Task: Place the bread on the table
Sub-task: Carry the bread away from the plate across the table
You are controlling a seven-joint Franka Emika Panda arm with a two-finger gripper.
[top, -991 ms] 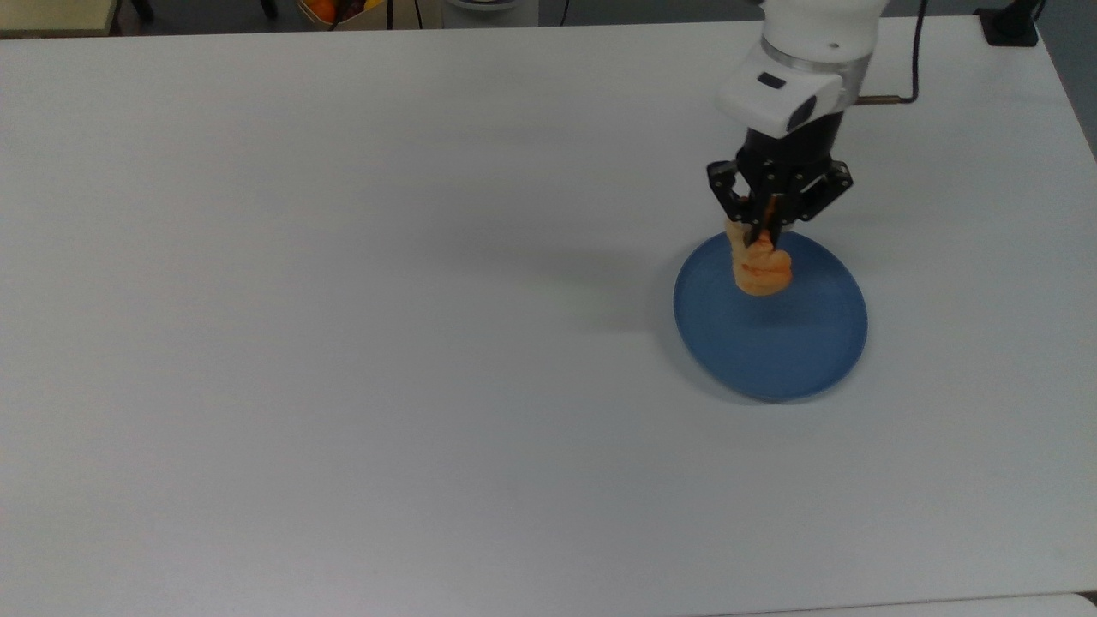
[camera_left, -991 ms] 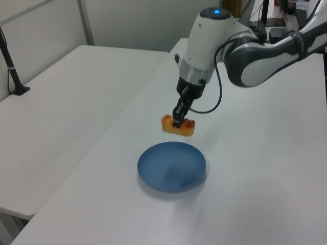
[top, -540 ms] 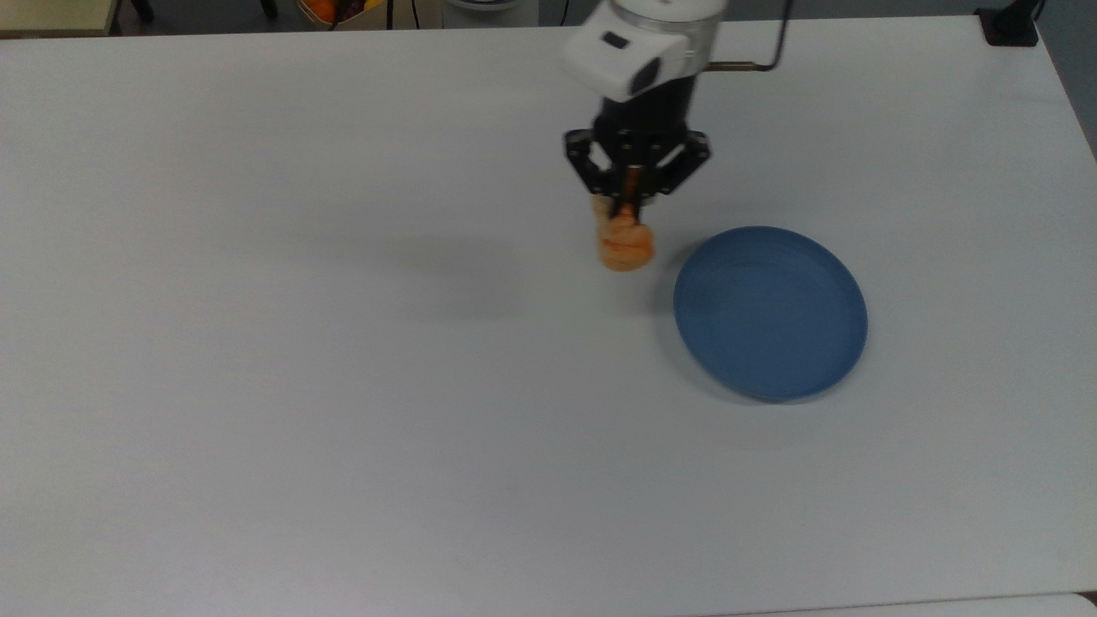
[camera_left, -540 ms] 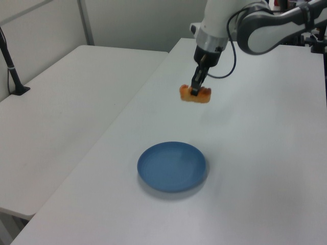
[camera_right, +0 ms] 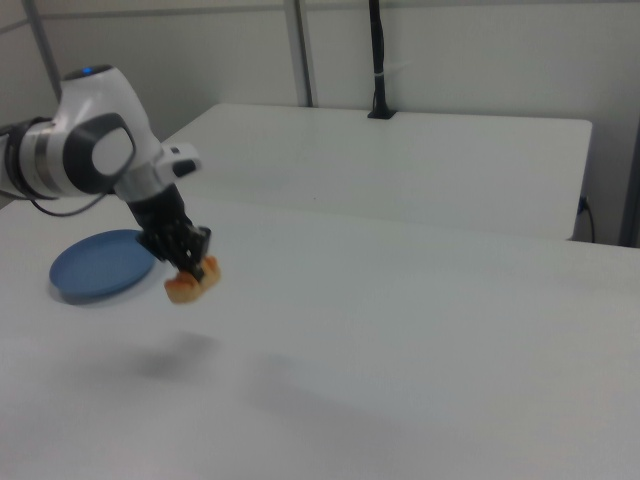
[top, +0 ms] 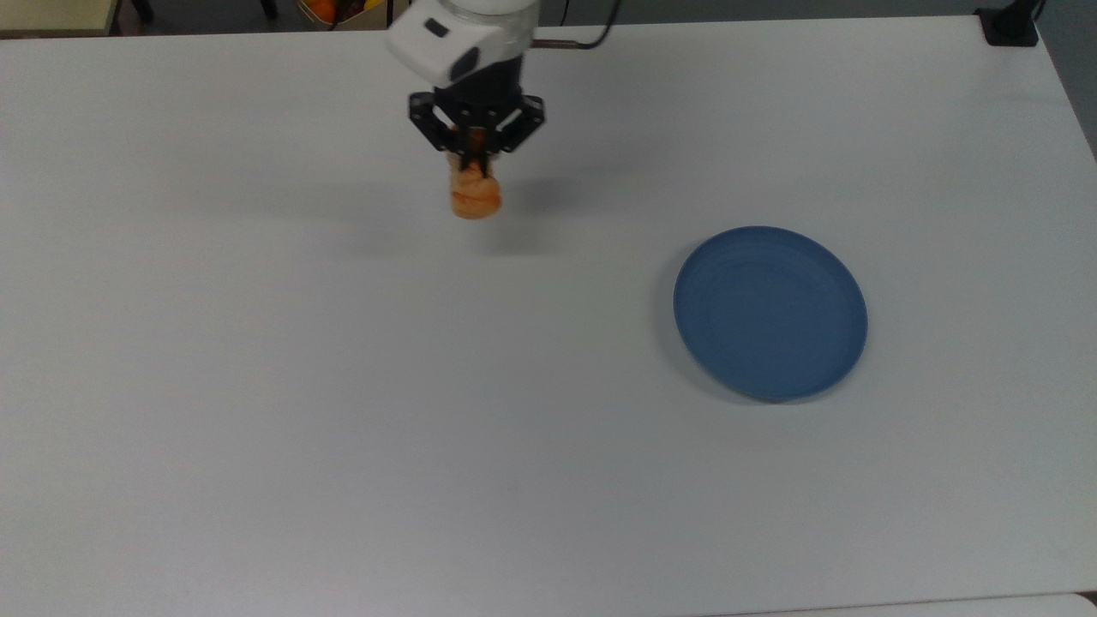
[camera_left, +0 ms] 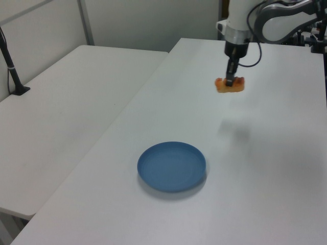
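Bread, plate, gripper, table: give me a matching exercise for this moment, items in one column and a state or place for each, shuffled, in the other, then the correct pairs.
Items:
1. bread
2. blue plate
3. gripper
4. table

States:
A. lies flat with nothing on it
B. shut on something, pointing down
C. hangs in the air, its shadow on the surface below
D. white, carries the plate

Pairs: 1-C, 2-A, 3-B, 4-D

The left view shows the bread held clear of the table, well away from the blue plate.
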